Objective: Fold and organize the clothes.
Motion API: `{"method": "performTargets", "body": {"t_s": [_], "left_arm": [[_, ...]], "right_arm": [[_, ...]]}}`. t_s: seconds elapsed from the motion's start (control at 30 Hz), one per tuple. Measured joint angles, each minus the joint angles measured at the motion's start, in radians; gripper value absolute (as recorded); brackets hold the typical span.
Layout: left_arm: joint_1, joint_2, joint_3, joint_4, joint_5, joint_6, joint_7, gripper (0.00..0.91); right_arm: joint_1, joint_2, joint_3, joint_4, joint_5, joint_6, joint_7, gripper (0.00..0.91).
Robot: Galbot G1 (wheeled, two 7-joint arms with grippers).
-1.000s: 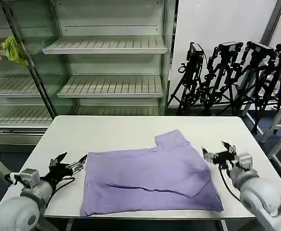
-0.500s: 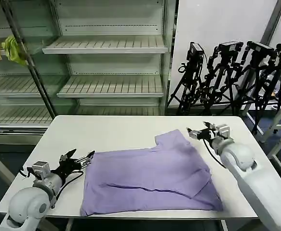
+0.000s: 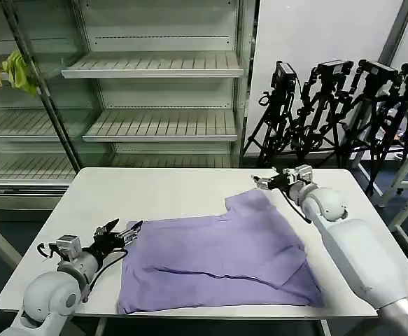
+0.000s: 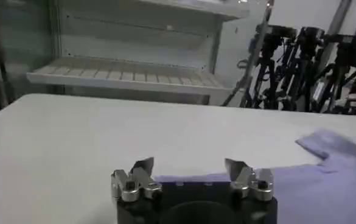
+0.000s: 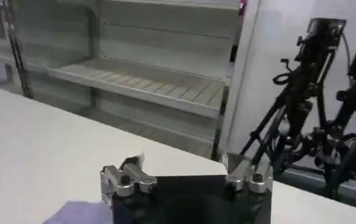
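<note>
**Now both grippers are closing in on the shirt's edges for a fold**

Currently the lavender T-shirt (image 3: 221, 262) is lying spread across the near half of the white table (image 3: 155, 192), one sleeve poking toward the far right corner, one side running along the near edge. It is already partly folded, with a layer lying over its right side.

The left gripper (image 3: 122, 233) is hovering just beside the shirt's left edge near the table's left side, jaws parted and empty; in the left wrist view its fingers (image 4: 140, 172) are standing apart with purple cloth just beyond them. The right gripper (image 3: 262, 183) is reaching over the far right of the table, at the tip of the upturned sleeve, also spread and holding nothing; the right wrist view is showing a scrap of the T-shirt (image 5: 77, 213) at its fingers.

The step in hand looks like approach before a grasp. Next, each gripper probably needs to drop to the cloth and pinch only the layer meant to be folded.

Compared with a second ago, the right arm has swung from the near right side to the far sleeve, and the left gripper has crept closer to the shirt's edge. The shirt itself is lying unchanged.
</note>
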Motion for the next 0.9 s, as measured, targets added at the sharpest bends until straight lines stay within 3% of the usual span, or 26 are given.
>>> {"method": "performTargets", "body": {"t_s": [0.9], "left_arm": [[-0.109, -0.005, 0.096, 0.188, 0.050, -0.023, 0.037, 0.836]], "right_arm": [[-0.081, 0.033, 0.060, 0.008, -0.039, 0.020, -0.033, 0.907]]}}
